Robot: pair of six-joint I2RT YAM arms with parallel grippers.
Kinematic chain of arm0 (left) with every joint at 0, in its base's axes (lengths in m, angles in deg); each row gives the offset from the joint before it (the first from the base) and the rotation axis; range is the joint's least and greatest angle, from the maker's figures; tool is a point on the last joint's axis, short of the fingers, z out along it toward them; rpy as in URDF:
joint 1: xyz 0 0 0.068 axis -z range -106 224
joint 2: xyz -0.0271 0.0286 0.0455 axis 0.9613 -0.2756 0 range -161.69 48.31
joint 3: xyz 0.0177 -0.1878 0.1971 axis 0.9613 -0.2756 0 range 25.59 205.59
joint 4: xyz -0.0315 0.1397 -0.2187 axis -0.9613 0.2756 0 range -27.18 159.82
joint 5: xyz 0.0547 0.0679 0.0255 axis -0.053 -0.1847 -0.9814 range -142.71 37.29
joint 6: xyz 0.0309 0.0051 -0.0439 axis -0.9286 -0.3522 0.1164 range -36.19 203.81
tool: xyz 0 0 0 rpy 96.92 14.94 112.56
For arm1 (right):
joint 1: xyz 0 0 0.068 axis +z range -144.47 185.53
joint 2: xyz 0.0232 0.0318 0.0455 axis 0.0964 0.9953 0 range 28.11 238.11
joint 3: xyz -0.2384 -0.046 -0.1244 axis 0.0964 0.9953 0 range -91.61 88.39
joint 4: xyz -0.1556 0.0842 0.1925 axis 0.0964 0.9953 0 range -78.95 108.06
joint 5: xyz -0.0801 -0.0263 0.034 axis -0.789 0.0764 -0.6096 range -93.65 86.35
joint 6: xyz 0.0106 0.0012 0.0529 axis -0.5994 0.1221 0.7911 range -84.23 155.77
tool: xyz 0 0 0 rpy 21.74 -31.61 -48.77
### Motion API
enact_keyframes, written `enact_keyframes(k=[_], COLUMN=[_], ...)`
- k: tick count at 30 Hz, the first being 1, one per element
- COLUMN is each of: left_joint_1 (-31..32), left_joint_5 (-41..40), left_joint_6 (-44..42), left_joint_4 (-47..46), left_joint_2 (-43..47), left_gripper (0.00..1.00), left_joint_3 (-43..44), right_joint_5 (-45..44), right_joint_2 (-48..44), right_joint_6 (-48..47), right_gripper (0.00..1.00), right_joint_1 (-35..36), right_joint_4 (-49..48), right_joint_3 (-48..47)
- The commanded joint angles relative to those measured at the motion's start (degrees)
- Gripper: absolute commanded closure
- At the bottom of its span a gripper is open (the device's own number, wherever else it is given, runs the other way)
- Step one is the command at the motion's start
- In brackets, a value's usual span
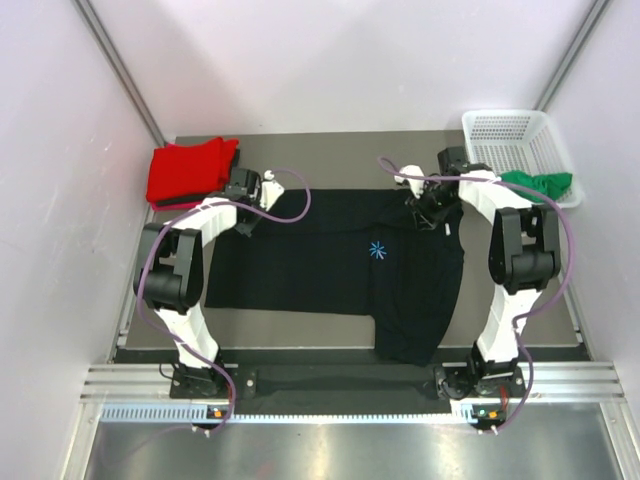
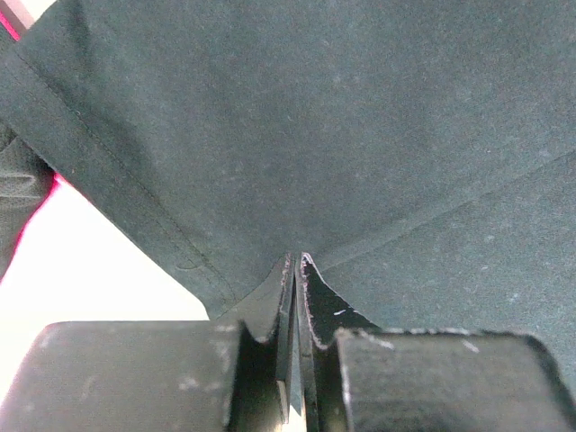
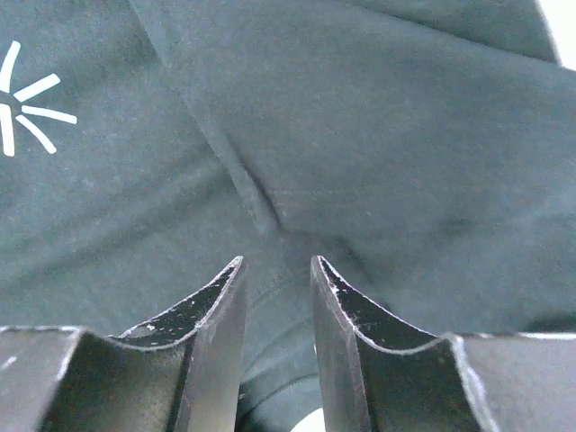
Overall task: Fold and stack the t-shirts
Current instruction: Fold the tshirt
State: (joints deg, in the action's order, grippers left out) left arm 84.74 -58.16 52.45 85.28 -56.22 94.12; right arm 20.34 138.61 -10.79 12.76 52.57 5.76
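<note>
L pincer (image 2: pixel 295 266) pinched shut; R pincer (image 3: pixel 277 266) jaws apart; both arms arched fwd.

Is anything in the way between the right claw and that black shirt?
Nothing visible. The right gripper is open directly over the black shirt, with only its cloth ahead of the fingers. The left gripper is shut at the shirt's left edge.

On my right wrist feed, the right gripper (image 3: pixel 277 263) has its two fingers parted with a clear gap. The black t-shirt (image 3: pixel 378 162) fills the view beyond them. A creased fold (image 3: pixel 256 202) runs toward the gap, and a white starburst print (image 3: pixel 27 99) sits at upper left.
</note>
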Motion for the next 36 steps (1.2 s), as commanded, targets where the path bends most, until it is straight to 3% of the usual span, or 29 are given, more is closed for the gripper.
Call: enact_keyframes(k=[1,29,36], left_joint_1=[0.4,0.6,0.7], left_joint_5=[-0.9,-3.0,-3.2], left_joint_6=[0.2,-0.6,-0.6], left_joint_4=[0.6,0.2,0.0], left_joint_2=[1.5,1.3,1.3], left_gripper=[0.94,0.95,0.95], left_joint_3=[0.6,-0.1,-0.1], right_joint_5=[2.9,2.9,0.5], right_joint_2=[1.4,4.9,4.8], right_joint_6=[-3.1,-3.9,-2.7], right_gripper=[0.65,0.62,0.64], right_joint_1=[1.0,2.9,3.3], right_joint_4=[2.2,2.9,-1.0], right_joint_3=[-4.6,-3.9,-3.0])
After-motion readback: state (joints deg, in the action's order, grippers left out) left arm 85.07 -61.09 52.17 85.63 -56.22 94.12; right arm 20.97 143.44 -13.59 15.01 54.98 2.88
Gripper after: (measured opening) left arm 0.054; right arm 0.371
